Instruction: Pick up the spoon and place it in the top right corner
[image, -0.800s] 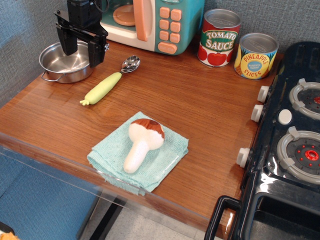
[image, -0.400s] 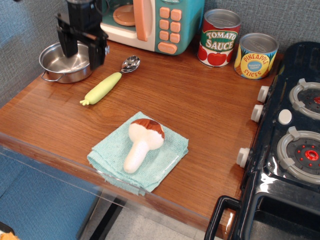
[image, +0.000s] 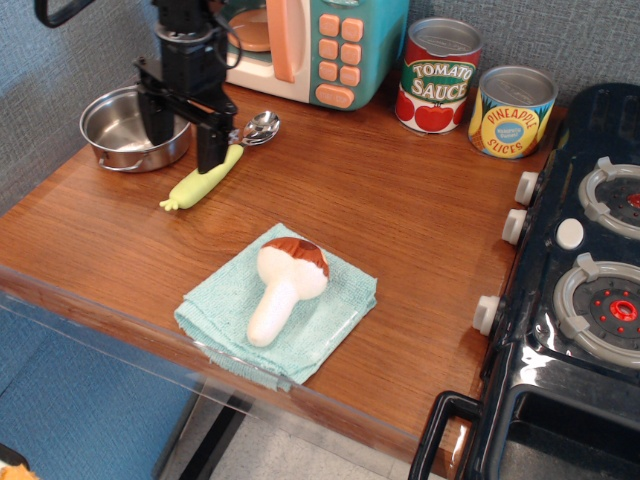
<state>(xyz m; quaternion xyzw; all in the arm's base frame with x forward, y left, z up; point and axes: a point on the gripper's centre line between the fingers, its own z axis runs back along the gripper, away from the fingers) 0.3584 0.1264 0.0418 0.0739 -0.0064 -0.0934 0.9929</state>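
Note:
The spoon (image: 207, 177) lies on the wood counter at the back left, its silver bowl toward the microwave and its pale yellow-green handle pointing to the front left. My black gripper (image: 184, 138) is open and hangs low just left of the spoon. Its right finger (image: 213, 150) stands in front of the upper end of the handle; I cannot tell if it touches. Its left finger is by the pot's rim. The top right corner (image: 440, 165) is bare reddish-brown wood in front of the cans.
A steel pot (image: 118, 128) sits at the back left. A toy microwave (image: 320, 45), a tomato sauce can (image: 438, 76) and a pineapple can (image: 511, 112) line the back. A mushroom (image: 282, 285) lies on a teal cloth (image: 325, 315) in front. A black stove (image: 580, 270) borders the right.
My gripper has moved right and down from over the pot to the spoon's handle. The spoon, mushroom and cloth have not moved.

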